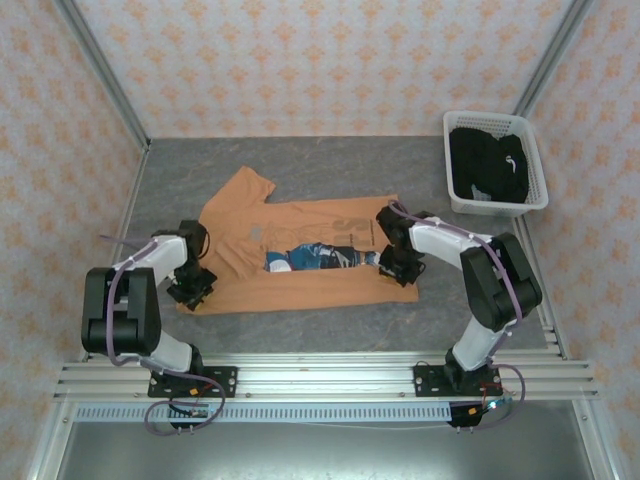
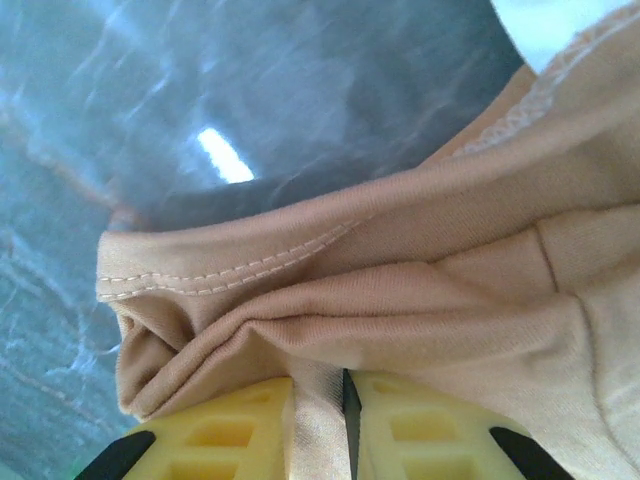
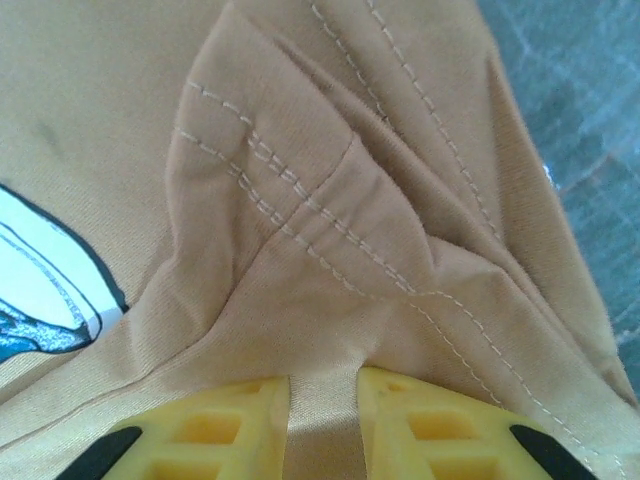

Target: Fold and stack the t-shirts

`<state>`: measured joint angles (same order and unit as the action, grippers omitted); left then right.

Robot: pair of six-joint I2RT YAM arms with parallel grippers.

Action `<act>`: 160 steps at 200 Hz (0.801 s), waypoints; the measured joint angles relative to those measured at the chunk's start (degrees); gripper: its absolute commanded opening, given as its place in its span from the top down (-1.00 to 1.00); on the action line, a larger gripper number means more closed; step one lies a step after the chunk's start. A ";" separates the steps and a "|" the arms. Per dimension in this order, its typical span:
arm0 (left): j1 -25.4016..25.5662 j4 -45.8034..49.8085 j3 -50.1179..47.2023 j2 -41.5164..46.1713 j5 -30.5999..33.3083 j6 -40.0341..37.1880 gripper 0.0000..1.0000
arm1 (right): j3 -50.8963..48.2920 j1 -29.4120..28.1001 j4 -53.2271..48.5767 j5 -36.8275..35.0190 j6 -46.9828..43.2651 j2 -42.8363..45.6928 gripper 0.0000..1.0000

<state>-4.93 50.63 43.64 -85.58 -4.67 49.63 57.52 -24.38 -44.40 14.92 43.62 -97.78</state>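
Currently both of my grippers are part open at the orange shirt [image 1: 300, 225]. It lies flat across the middle of the table [image 1: 330, 160], part folded along its length, with a strip of blue-and-white print showing at its centre.

My left gripper [image 1: 190, 285] is part open at the shirt's 9 o'clock end. In the left wrist view, a thin fold of cloth sits between the yellow fingers [image 2: 230, 430]. My right gripper [image 1: 400, 265] is opening at the 3 o'clock end, with stitched seams bunched just above its fingers [image 3: 220, 430].

Handling, as I judge it:
- The knit is light, soft and limp, so it will sag between two holds and wrinkle at each pinch.
- It is not fragile, but if only a thin layer is gripped, a hard pull could slip it free.
- The stitched hems and seams, where the cloth is doubled, are the soundest places to hold.

Edges and room:
- One sleeve juts toward 11 o'clock.
- Bare table lies beyond the shirt at 12 o'clock, with a narrower band at 6 o'clock before the arm bases.
- Walls close the table at 9, 12 and 3 o'clock.
- The black shirt [image 1: 485, 160] sits in the white basket [image 1: 530, 200] at 2 o'clock, well apart from the orange one.
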 measured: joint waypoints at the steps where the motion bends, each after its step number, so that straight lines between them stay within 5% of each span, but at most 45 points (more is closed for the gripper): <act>1: 0.00 0.02 -0.04 0.07 0.02 0.04 0.55 | -0.02 -0.02 -0.04 0.04 -0.04 0.00 0.44; 48: 0.02 3.48 1.01 3.37 1.70 2.71 0.44 | -0.26 -0.35 -4.98 1.77 -1.68 1.49 0.24; 76: 1.20 6.60 15.58 1.38 3.96 2.23 0.24 | 4.52 -0.31 -6.34 -0.83 -2.62 3.82 0.13; 160: 6.01 1.33 71.45 -41.53 3.39 -9.49 -0.05 | 26.29 6.54 6.97 -1.95 -9.01 -6.03 0.07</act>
<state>1.08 51.96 115.09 -127.11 -1.28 40.14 83.81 -17.85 -37.43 12.97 34.61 -103.81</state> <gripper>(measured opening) 0.514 0.466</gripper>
